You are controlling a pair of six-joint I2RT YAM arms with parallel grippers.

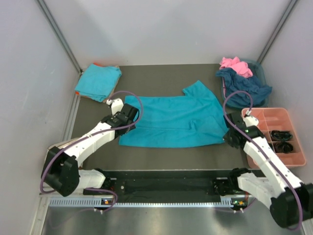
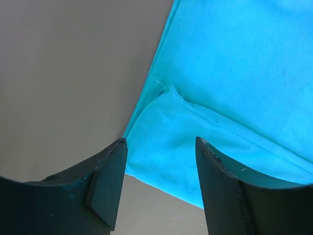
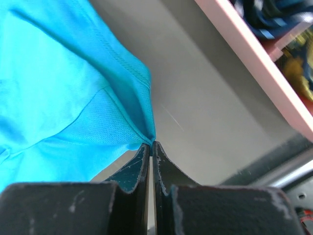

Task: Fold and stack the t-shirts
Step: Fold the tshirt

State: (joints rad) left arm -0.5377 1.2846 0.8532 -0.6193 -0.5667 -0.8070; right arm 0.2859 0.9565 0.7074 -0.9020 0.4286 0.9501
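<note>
White walls close in a dark grey table mat point(image 1: 161, 76) that fills the middle of the top view. At its centre lies the teal t-shirt point(image 1: 171, 122), spread mostly flat, with one sleeve pointing toward the upper right and its folded-over side running along the near edge of the mat.

The right gripper point(image 1: 230, 134) sits at the shirt's lower right corner. In the right wrist view its fingers are pressed together on the very edge of the fabric point(image 3: 146, 132), which bunches into a peak where it is pinched, and that corner is about to be let go.

The left gripper point(image 1: 128, 117) is at the shirt's left edge. In the left wrist view its fingers point(image 2: 110, 171) are spread, straddling a doubled-over corner of the hem point(image 2: 166, 147) without closing on it. It hovers open over the shirt's left end while the right gripper is about to let go of its corner.

Further out, a folded teal shirt point(image 1: 98, 81) rests in the upper left, probably the start of the stack. A heap of pink and dark blue garments point(image 1: 244, 83) waits in the upper right. A pink tray point(image 1: 271, 119) stands at the right, just beside the right arm and apart from the shirt.
</note>
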